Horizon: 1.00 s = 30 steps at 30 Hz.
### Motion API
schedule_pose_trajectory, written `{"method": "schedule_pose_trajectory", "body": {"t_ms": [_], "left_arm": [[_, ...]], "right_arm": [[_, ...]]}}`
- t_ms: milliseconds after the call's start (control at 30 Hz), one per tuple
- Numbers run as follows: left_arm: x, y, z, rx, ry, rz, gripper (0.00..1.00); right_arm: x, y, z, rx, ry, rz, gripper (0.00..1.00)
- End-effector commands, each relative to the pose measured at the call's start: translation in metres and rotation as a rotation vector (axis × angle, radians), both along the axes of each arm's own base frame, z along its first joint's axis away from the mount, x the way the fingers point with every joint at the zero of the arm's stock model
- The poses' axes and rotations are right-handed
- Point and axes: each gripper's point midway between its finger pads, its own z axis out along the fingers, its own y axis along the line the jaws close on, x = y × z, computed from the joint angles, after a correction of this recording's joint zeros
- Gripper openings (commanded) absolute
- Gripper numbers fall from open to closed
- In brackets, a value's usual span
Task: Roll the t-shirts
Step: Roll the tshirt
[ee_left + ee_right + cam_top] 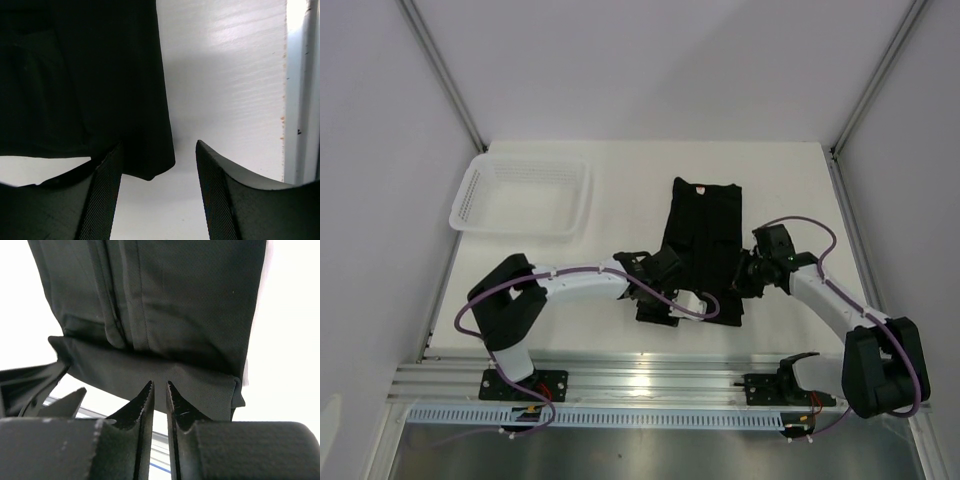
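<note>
Left pincer [159, 150] stands wide open over a white counter [225, 75], its two dark, textured jaws rising from the bottom of the view. A black t-shirt [80, 75] fills the upper left, spread on the counter with a few soft creases. Its lower corner reaches down between the jaws, just beside the left one and apart from the right. A pale rail [300, 100] runs along the counter's right edge.

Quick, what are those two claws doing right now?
Left gripper: open, holding nothing.
Right gripper: barely open at the folded edge of the t-shirt, apparently holding nothing.
</note>
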Motion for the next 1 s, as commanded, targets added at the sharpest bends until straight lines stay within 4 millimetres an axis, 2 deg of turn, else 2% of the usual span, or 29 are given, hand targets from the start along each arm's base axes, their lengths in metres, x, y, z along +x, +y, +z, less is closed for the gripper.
{"method": "schedule_pose_trajectory", "body": {"t_ms": [0,100,200,300,333,400,433,467,500,600,633,667,700,733,767,800,833,933,967], "left_arm": [[0.008,0.006,-0.013,0.034,-0.050,0.004,0.62],[0.008,0.007,-0.018,0.036,-0.067,0.013,0.62],[0.011,0.009,-0.027,0.053,-0.089,0.047,0.57],[0.014,0.007,-0.025,0.042,-0.099,0.067,0.41],[0.013,0.006,-0.024,0.038,-0.090,0.078,0.28],[0.013,0.004,-0.019,0.031,-0.082,0.084,0.18],[0.011,0.003,-0.018,0.028,-0.069,0.090,0.09],[0.014,-0.002,-0.012,0.014,-0.067,0.096,0.05],[0.015,0.002,-0.011,0.020,-0.047,0.118,0.01],[0.018,-0.003,0.003,-0.024,0.020,0.150,0.01],[0.016,-0.004,0.005,-0.032,0.048,0.151,0.01],[0.016,-0.005,0.008,-0.040,0.056,0.151,0.01],[0.018,-0.005,0.009,-0.046,0.064,0.157,0.01],[0.018,-0.006,0.010,-0.053,0.070,0.156,0.01],[0.015,-0.009,0.012,-0.065,0.087,0.149,0.01],[0.015,-0.009,0.012,-0.069,0.097,0.148,0.01],[0.015,-0.010,0.013,-0.076,0.105,0.147,0.01],[0.015,-0.012,0.015,-0.093,0.135,0.151,0.01],[0.013,-0.012,0.014,-0.097,0.149,0.149,0.01]], "right_arm": [[0.012,0.000,0.024,-0.010,-0.106,0.044,0.19],[0.020,-0.012,0.042,-0.044,-0.180,0.044,0.24],[0.032,-0.020,0.071,-0.043,-0.281,0.042,0.29],[0.039,-0.029,0.093,-0.044,-0.349,0.027,0.30],[0.040,-0.030,0.097,-0.036,-0.361,0.030,0.30],[0.037,-0.029,0.102,-0.037,-0.396,0.062,0.31],[0.039,-0.029,0.106,-0.039,-0.431,0.080,0.32],[0.039,-0.030,0.105,-0.057,-0.461,0.096,0.33],[0.042,-0.035,0.114,-0.098,-0.541,0.133,0.35],[0.058,-0.051,0.136,-0.223,-0.750,0.142,0.43],[0.064,-0.056,0.145,-0.303,-0.850,0.227,0.43],[0.059,-0.048,0.148,-0.314,-0.907,0.344,0.44],[0.052,-0.044,0.149,-0.346,-0.961,0.464,0.47],[0.040,-0.045,0.136,-0.451,-1.009,0.713,0.49],[0.025,-0.032,0.132,-0.419,-1.056,0.875,0.51],[0.005,-0.032,0.110,-0.400,-1.003,0.993,0.51],[-0.003,-0.034,0.100,-0.443,-1.031,1.142,0.50],[-0.043,-0.038,0.059,-0.387,-0.897,1.345,0.48],[-0.048,-0.038,0.054,-0.396,-0.899,1.381,0.47]]}}
